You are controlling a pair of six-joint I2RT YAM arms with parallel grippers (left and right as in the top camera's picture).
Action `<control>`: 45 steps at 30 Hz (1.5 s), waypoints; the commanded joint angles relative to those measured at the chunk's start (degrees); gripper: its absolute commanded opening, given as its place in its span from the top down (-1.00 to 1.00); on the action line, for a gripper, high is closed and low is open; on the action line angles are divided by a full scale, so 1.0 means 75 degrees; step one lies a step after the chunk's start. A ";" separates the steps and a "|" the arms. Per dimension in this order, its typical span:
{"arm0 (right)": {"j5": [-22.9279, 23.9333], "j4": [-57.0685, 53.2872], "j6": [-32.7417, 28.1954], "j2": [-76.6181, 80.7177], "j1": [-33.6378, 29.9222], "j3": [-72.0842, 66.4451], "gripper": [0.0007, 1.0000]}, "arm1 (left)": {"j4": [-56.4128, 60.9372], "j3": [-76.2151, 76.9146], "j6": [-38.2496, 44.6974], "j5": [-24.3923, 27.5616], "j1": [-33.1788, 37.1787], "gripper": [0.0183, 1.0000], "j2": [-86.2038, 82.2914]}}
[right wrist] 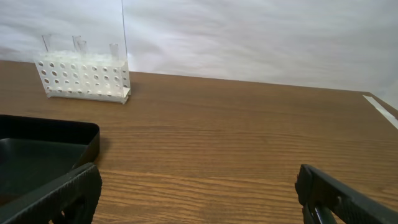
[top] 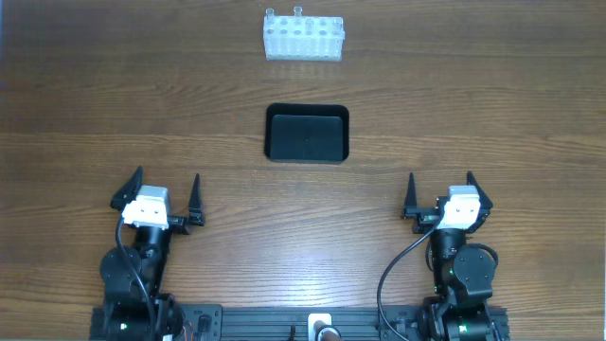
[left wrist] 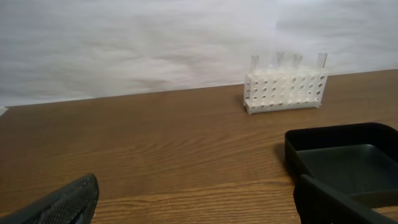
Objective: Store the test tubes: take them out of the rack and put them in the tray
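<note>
Our left gripper point(top: 167, 176) and right gripper point(top: 440, 175) were held well above the table, jaws wide, with the tray point(top: 307, 156) and rack point(top: 303, 43) ahead. From the left wrist we saw four tubes point(left wrist: 280, 59) upright.

No text, label, number or sign can be read anywhere. The white rack point(top: 303, 38) shows only rows of round holes on its side, the black tray point(top: 307, 137) is plain, and the wooden table point(top: 492, 95) carries no markings.
</note>
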 commanded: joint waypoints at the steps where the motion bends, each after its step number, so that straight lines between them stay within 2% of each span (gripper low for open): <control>1: 0.0105 0.0017 -0.0012 -0.0079 0.0035 -0.0064 -0.99 | -0.0020 -0.0038 0.0073 -0.0064 0.0000 -1.00 -0.0041; 25: 0.0105 0.0017 -0.0009 -0.0079 0.0035 -0.0064 -0.99 | -0.0023 -0.0038 0.0073 -0.0061 -0.0003 -1.00 -0.0038; 29: 0.0105 0.0017 -0.0012 -0.0079 0.0035 -0.0064 -0.99 | 0.0711 -0.0038 -0.0152 -0.0061 0.0000 -1.00 0.0172; 37: 0.0105 0.0017 -0.0012 -0.0079 0.0035 -0.0064 -0.99 | 0.3879 0.0254 -0.0152 0.0064 0.0000 -1.00 0.2562; 45: 0.0105 0.0017 -0.0012 -0.0079 0.0035 -0.0064 -0.98 | 0.4010 0.2492 -0.0647 0.0679 -0.0012 -1.00 0.5590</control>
